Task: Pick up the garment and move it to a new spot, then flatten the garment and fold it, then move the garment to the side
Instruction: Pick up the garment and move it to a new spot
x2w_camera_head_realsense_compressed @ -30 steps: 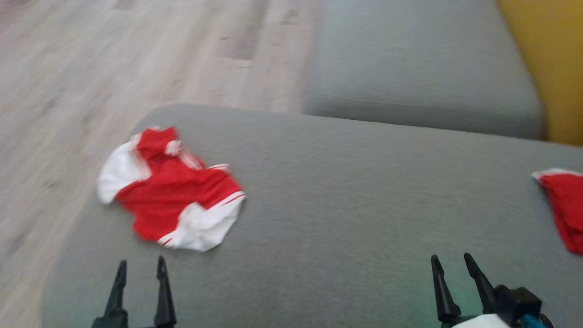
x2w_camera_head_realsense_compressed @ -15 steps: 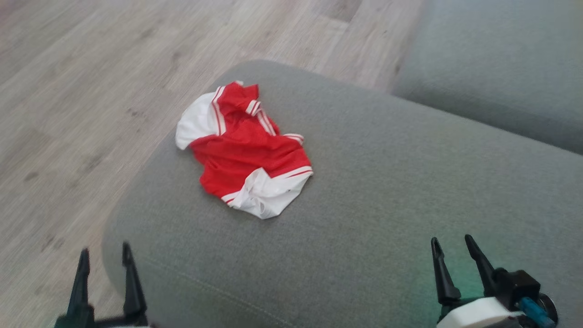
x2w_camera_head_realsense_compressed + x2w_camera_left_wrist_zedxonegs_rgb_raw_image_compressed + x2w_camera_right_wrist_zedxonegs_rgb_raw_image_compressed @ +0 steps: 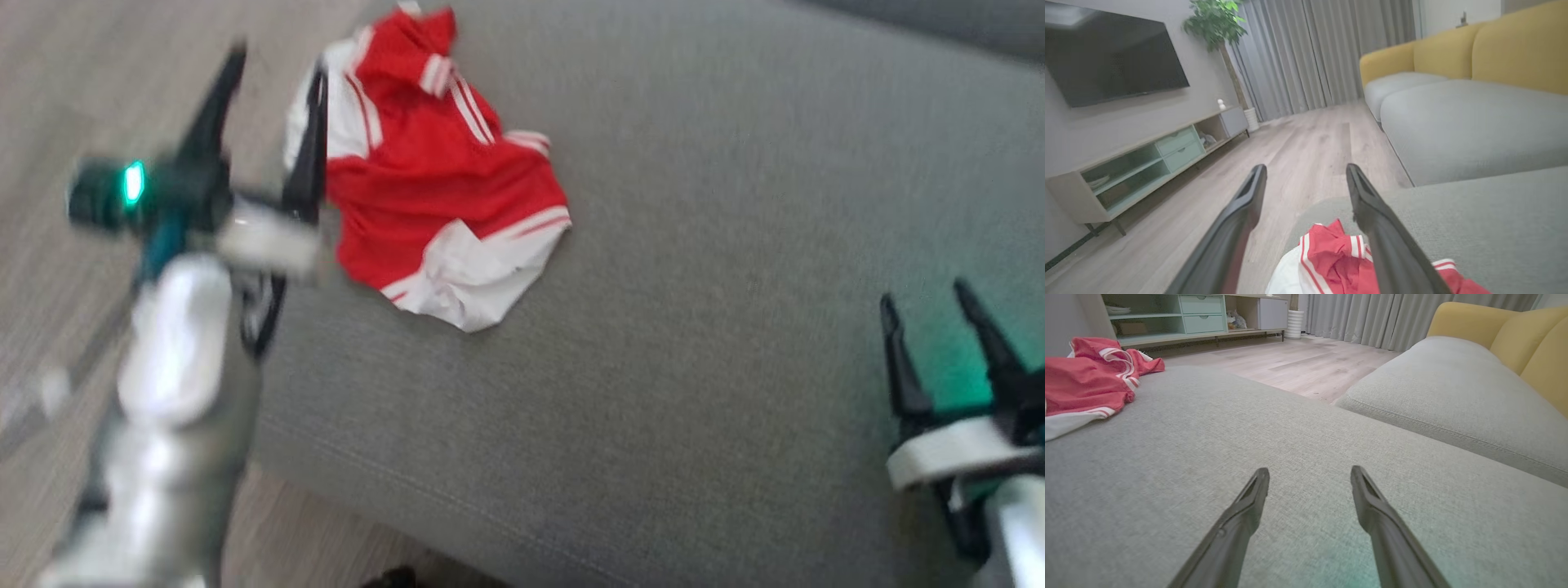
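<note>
A crumpled red and white garment (image 3: 433, 175) lies near the left end of a grey sofa cushion (image 3: 694, 269). My left gripper (image 3: 273, 69) hangs open at the garment's left edge, one finger over its white sleeve, nothing between the fingers. The left wrist view looks out across the room, with the garment (image 3: 1331, 261) at its bottom edge, between and behind the open fingers (image 3: 1237, 220). My right gripper (image 3: 927, 298) stands open and empty above the bare cushion at the lower right. In the right wrist view the garment (image 3: 1086, 379) lies far off to the left.
Wooden floor (image 3: 73, 73) borders the cushion's left edge. A second grey seat cushion (image 3: 1453, 388) with yellow backrests (image 3: 1515, 53) lies beyond. A TV cabinet (image 3: 1147, 163), a television (image 3: 1106, 61) and a potted plant (image 3: 1216, 24) stand across the room.
The head camera has swung down and left. My left arm has risen from the bottom of the view and reached forward to the garment's left edge. The garment lies as before.
</note>
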Robot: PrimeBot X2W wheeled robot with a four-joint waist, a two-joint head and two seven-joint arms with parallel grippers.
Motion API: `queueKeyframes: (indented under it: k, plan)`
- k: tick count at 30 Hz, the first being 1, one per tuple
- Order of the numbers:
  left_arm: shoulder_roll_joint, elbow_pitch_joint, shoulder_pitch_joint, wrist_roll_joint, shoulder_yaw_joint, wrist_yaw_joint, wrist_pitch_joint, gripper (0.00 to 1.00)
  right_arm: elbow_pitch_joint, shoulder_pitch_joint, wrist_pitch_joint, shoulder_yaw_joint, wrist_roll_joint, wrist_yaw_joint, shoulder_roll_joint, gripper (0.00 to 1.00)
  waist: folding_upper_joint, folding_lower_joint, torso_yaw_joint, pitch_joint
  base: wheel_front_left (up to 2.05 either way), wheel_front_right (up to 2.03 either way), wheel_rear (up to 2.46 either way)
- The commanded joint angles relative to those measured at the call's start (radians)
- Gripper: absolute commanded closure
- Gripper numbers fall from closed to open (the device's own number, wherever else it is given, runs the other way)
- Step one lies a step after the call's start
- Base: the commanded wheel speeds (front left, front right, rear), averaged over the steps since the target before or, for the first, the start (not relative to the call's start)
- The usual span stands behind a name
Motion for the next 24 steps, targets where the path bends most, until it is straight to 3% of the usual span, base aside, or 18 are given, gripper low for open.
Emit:
queueKeyframes:
  k: [1,6,11,20,24]
  plan:
    - [0.048,0.055,-0.112,-0.016,0.005,-0.003,0.017,0.00,-0.041,-0.026,-0.012,0.016,-0.010,0.007,-0.034,0.00,0.0000,-0.0005,-0.053,0.139,0.00,0.00,0.00]
    - [0.060,0.304,-0.348,-0.192,-0.079,-0.005,0.102,0.00,-0.078,-0.071,-0.012,0.000,-0.016,0.007,-0.083,0.00,0.0000,-0.0005,-0.118,0.241,0.00,0.00,0.00]
    - [0.105,0.492,-0.467,-0.317,-0.131,-0.006,0.200,0.00,-0.114,-0.084,-0.012,-0.028,-0.022,0.007,-0.109,0.00,0.0000,-0.0005,-0.166,0.315,0.00,0.00,0.00]
    - [0.155,0.638,-0.516,-0.419,-0.192,-0.006,0.207,0.00,-0.158,-0.102,-0.012,-0.057,-0.030,0.007,-0.103,0.00,0.0000,-0.0005,-0.219,0.383,0.00,0.00,0.00]
    - [0.183,0.670,-0.530,-0.438,-0.221,-0.006,0.159,0.04,-0.164,-0.107,-0.012,-0.065,-0.035,0.007,-0.094,0.00,0.0000,-0.0005,-0.229,0.391,0.00,0.00,0.00]
